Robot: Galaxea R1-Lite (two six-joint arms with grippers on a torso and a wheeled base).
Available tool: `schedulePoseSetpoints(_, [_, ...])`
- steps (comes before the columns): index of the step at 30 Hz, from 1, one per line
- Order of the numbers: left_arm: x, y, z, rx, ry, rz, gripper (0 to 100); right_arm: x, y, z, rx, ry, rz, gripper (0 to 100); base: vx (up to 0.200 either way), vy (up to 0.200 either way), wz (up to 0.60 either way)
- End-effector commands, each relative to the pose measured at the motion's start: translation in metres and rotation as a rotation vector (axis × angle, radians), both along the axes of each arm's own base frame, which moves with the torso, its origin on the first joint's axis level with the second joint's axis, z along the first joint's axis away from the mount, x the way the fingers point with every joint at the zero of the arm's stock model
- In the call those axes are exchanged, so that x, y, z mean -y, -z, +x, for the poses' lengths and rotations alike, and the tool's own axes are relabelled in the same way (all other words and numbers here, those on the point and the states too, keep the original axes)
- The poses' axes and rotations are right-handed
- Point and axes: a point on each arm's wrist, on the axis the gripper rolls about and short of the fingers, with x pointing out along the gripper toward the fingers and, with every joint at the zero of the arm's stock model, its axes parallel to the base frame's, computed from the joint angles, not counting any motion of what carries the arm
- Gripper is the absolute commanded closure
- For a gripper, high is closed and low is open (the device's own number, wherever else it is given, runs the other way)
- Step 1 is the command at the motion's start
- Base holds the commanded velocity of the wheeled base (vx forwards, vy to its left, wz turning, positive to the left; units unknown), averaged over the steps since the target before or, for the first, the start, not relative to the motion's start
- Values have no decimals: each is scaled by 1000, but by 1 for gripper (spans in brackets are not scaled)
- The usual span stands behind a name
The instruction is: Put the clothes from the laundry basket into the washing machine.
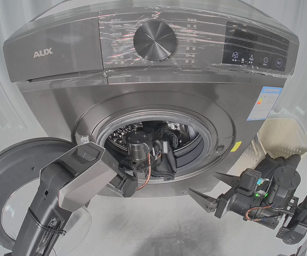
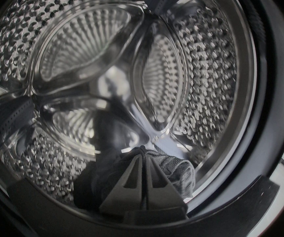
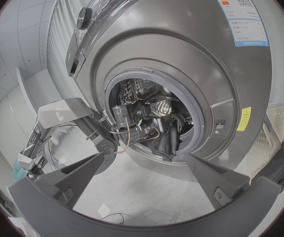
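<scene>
Step in hand: loading. Left gripper (image 2: 144, 157) is inside the drum (image 2: 207, 83), fingers pressed together, apparently pinching a dark garment (image 1: 164, 162). The garment's tail hangs over the port lip (image 1: 191, 168) at 6 o'clock.

Next move calls for: carry deeper and let go, so the tail clears the lip.

Right gripper (image 1: 201, 182) is spread and empty at 4 o'clock of the port. Basket (image 1: 288, 134) at 3 o'clock holds more clothes (image 1: 271, 163). Door (image 1: 14, 175) is open at 8 o'clock.

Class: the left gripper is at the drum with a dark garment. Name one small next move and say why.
Probably push the left gripper deeper into the drum before releasing. It is shut on the garment, part of which hangs out over the door rim, so opening here may let it slide out.
</scene>
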Motion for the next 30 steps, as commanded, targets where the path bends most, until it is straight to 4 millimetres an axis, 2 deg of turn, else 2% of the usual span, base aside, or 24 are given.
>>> schedulePoseSetpoints(1, [-6,-19,23,98,-64,-66,100,0,-1,-1,4,-1,4,0,0,0,0])
schedulePoseSetpoints(8, [-6,-19,24,107,-70,-67,100,0,-1,0,4,1,4,0,0,0,0])
schedulePoseSetpoints(9, [-4,-19,23,106,-66,-69,0,0,-1,0,4,1,4,0,0,0,0])
schedulePoseSetpoints(14, [-6,-9,10,46,-51,-29,0,0,-1,0,4,1,4,0,0,0,0])
schedulePoseSetpoints(22, [-9,13,-31,-100,93,73,0,0,-1,0,4,1,4,0,0,0,0])
schedulePoseSetpoints(30, [-9,32,-37,-136,107,129,0,0,-1,0,3,1,2,0,0,0,0])
